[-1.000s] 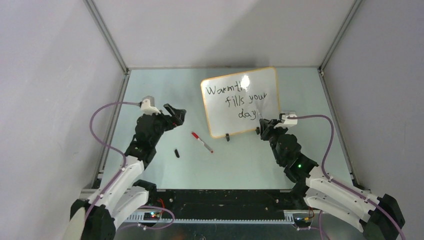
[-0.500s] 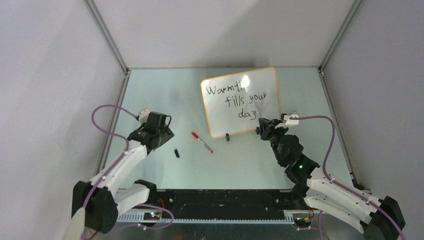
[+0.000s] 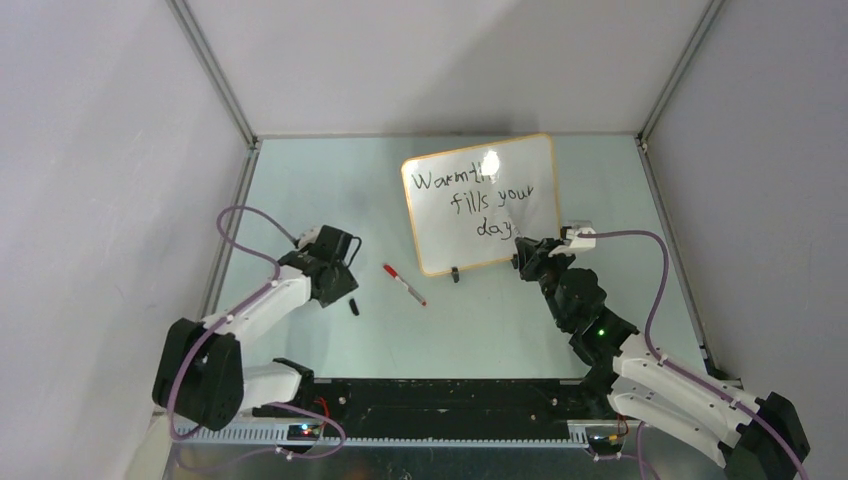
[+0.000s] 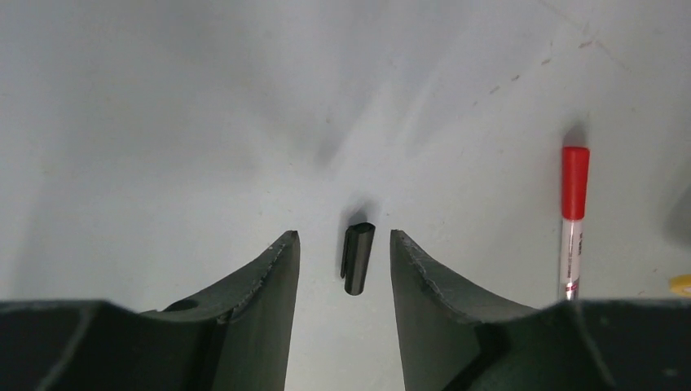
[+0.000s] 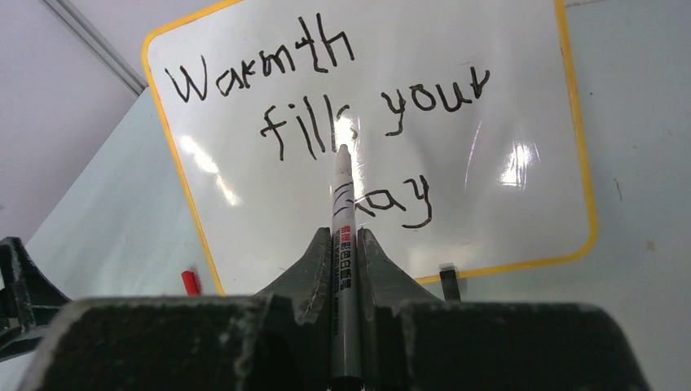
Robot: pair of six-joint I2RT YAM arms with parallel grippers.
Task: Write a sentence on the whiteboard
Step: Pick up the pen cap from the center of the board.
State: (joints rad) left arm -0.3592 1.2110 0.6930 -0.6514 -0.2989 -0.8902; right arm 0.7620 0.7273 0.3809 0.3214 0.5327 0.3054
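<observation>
Pale table [image 3: 480, 320] | whiteboard [image 3: 437, 222] long axis left-right, sentence [image 5: 326, 122] facing arms | right gripper [image 5: 344, 236] clamped on marker [image 5: 342, 187], tip boardward | left gripper [image 4: 344, 238] apart astride cap [image 4: 357, 259]

Even overhead light, glare on the board
You see bright glare patches on the glossy whiteboard [image 5: 521, 98] in both views. The black cap [image 4: 357, 259] casts a soft, faint shadow just beside it, and the near fingers in both wrist views are fairly sharp.
</observation>
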